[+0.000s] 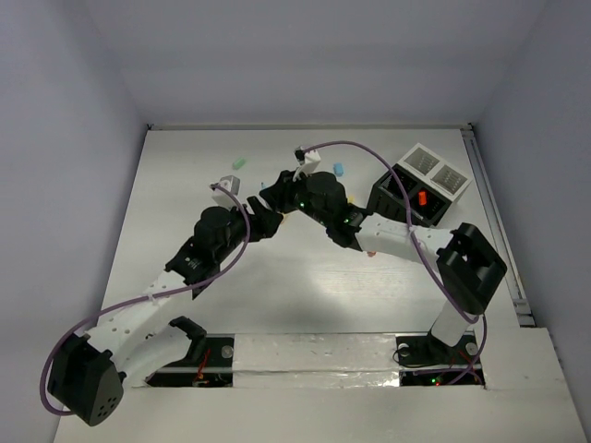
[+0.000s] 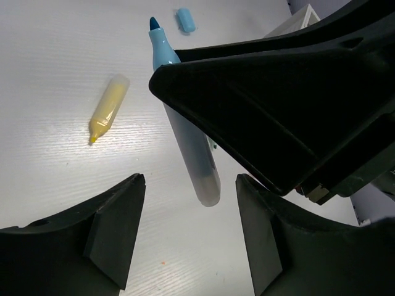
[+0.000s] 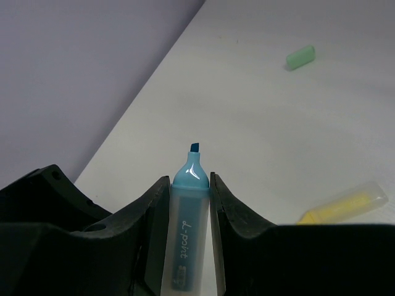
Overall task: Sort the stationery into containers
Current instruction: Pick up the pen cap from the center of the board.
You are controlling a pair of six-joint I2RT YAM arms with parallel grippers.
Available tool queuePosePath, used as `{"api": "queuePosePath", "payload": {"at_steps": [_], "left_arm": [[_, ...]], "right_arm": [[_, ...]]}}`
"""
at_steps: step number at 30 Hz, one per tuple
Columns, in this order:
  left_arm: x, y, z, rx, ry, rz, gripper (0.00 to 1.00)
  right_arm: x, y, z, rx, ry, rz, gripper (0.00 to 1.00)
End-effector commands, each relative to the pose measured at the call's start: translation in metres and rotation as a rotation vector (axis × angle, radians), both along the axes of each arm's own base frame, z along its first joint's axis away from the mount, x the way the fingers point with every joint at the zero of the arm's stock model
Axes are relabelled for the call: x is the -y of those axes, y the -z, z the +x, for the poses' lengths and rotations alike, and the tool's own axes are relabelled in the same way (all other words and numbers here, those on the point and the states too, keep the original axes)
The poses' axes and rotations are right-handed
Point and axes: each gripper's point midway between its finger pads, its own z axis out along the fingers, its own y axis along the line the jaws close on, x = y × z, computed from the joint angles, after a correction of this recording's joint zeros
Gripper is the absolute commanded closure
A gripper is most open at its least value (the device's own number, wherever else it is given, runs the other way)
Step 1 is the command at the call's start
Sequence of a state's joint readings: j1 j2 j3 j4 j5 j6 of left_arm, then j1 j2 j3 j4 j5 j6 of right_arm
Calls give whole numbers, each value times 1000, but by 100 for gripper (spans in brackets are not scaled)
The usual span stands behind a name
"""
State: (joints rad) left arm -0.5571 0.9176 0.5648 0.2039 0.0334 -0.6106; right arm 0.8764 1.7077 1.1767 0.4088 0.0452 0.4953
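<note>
1. A white table [image 1: 305,295] stands between pale grey walls, and both arms reach toward its middle.
2. The right gripper [image 3: 189,184] is clenched on a blue highlighter [image 3: 188,237]. Its fingers press both sides of the barrel, and the uncapped chisel tip pokes out past them.
3. The left gripper [image 2: 188,240] is spread wide and holds nothing. The highlighter's blunt rear end lies just ahead of the gap between its fingers.
4. A yellow marker [image 2: 108,108] lies on the table beside the highlighter, apart from it.
5. A small blue block [image 2: 186,20] sits just past the highlighter's tip. A mint green block [image 3: 300,57] lies farther beyond the tip, well apart.
6. Seen from above, the black box [image 1: 383,196] stands well to the right of the highlighter, with an orange item [image 1: 422,197] in one compartment. The white tray [image 1: 434,168] is joined to the box on its far side.
</note>
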Motion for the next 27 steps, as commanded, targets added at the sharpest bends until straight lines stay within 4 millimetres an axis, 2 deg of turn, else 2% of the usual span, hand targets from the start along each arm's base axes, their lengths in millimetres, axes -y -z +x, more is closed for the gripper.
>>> {"api": "queuePosePath", "payload": {"at_steps": [1,2,5,9,11,16,20,24,27], "left_arm": [[5,-30,13,105,-21,-70,43],[6,-29,14,104,-21,-69,43],[6,-28,15,113,-20,-66,58],[10,-29,15,129,-9,-69,65],[4,-27,18,135,-43,-59,69],[6,-27,17,141,-34,-67,84],[6,-27,15,141,-24,-69,100],[2,-25,9,149,-19,-57,100],[3,-14,-3,145,24,-57,100]], "right_arm": [[-4,-24,-11,34,-38,72,77],[-5,-24,-11,28,-43,75,77],[-7,-23,-11,19,-46,82,77],[-12,-20,-18,1,-92,92,77],[-13,-18,-20,-9,-102,94,77],[-14,-16,-22,-21,-108,103,77],[-15,-17,-23,-25,-114,110,77],[-8,-21,-17,-18,-89,104,75],[9,-26,-5,-23,-67,111,61]]}}
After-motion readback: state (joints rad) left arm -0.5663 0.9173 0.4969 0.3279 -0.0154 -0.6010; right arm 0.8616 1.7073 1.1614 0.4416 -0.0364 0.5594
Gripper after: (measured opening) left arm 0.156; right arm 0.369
